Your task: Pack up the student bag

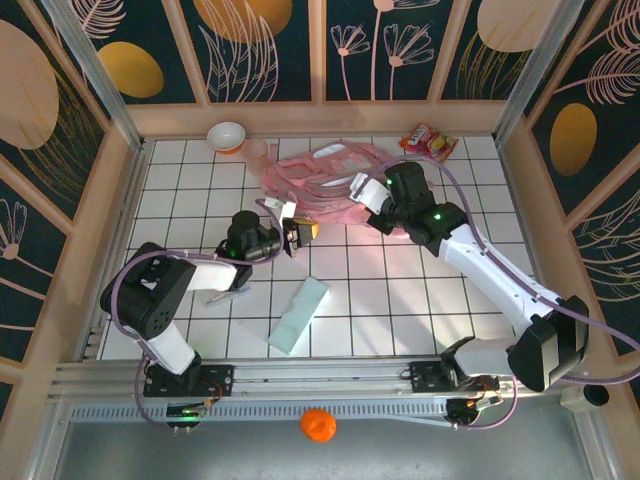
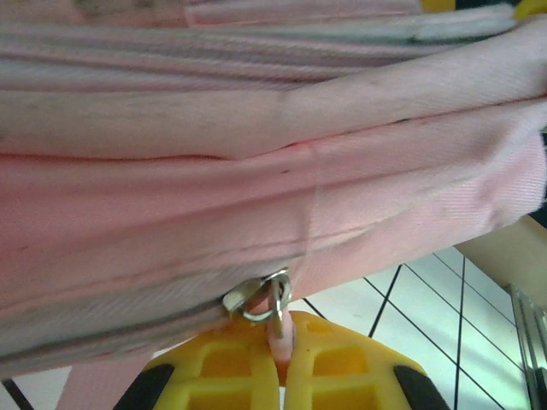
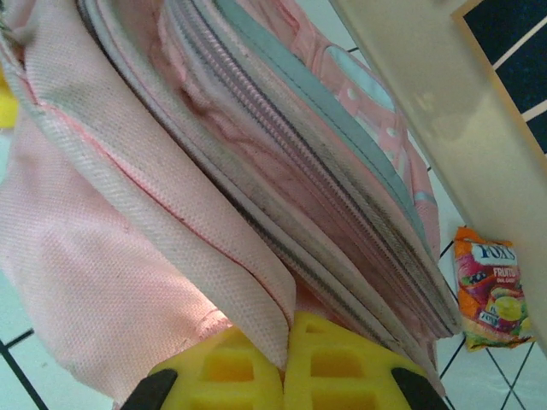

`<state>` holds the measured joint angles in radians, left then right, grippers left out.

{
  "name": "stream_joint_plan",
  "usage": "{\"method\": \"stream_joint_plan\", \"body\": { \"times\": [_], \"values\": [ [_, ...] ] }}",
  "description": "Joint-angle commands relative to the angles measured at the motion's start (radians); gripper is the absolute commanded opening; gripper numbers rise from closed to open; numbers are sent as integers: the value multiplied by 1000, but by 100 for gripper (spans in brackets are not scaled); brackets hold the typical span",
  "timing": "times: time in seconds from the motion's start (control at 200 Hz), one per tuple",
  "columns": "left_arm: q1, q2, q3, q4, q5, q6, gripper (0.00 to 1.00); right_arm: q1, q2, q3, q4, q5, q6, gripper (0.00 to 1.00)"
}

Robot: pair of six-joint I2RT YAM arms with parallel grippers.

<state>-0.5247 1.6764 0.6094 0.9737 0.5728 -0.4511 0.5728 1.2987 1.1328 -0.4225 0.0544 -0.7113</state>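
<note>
Left hand point(image 2: 286, 354) pinching the soft pink fabric backpack's point(image 2: 256, 171) zipper tab point(image 2: 278, 335), right hand point(image 3: 286, 354) pinching its flap point(image 3: 128, 256) taut, I'd tug straight and slowly.

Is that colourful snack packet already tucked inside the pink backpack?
No, the snack packet lies out on the tiled table, beside the student bag rather than in it.

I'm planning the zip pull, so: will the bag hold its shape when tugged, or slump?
Probably slump: the bag lies flat and crumpled, and its fabric folds where the right tool pinches it. It likely drags along rather than staying put, since it looks empty. The thin tab in the left tool may slip.
</note>
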Motion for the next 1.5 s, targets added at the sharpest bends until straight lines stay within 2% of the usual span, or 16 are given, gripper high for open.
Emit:
{"method": "stream_joint_plan", "body": {
  "times": [0.0, 0.29, 0.551, 0.761, 0.806, 0.876, 0.931, 1.031, 1.126, 1.316, 1.396, 1.496],
  "values": [
    [-27, -59, 47, -11, 120, 65, 0, 24, -1, -15, 169, 33, 101, 0],
    [-55, -103, 112, -135, 225, 133, 1, 42, 20, -64, 218, 70, 173, 0],
    [-84, -121, 158, -193, 241, 160, 3, 83, 22, -110, 249, 46, 225, 0],
    [-106, -125, 166, -222, 252, 189, 15, 77, -19, -176, 302, -10, 216, 0],
    [-106, -136, 165, -267, 254, 239, 19, 65, -38, -184, 302, -55, 192, 0],
    [-106, -166, 173, -431, 245, 414, 44, 37, -65, -180, 263, -189, 137, 0],
    [-104, -188, 178, -548, 194, 527, 58, 9, -81, -170, 223, -283, 96, 0],
    [-100, -239, 172, -670, 148, 666, 72, -20, -103, -152, 133, -378, 6, 0],
    [-95, -298, 157, -741, 108, 781, 77, -95, -119, -131, 26, -430, -105, 0],
    [-89, -408, 88, -778, -35, 1050, 80, -142, -180, -114, -99, -482, -275, 0],
    [-89, -398, 88, -807, -80, 1160, 81, -154, -195, -109, -118, -498, -298, 0],
    [-89, -341, 128, -817, -113, 1201, 81, -162, -190, -94, -145, -520, -312, 0]
  ]
}}
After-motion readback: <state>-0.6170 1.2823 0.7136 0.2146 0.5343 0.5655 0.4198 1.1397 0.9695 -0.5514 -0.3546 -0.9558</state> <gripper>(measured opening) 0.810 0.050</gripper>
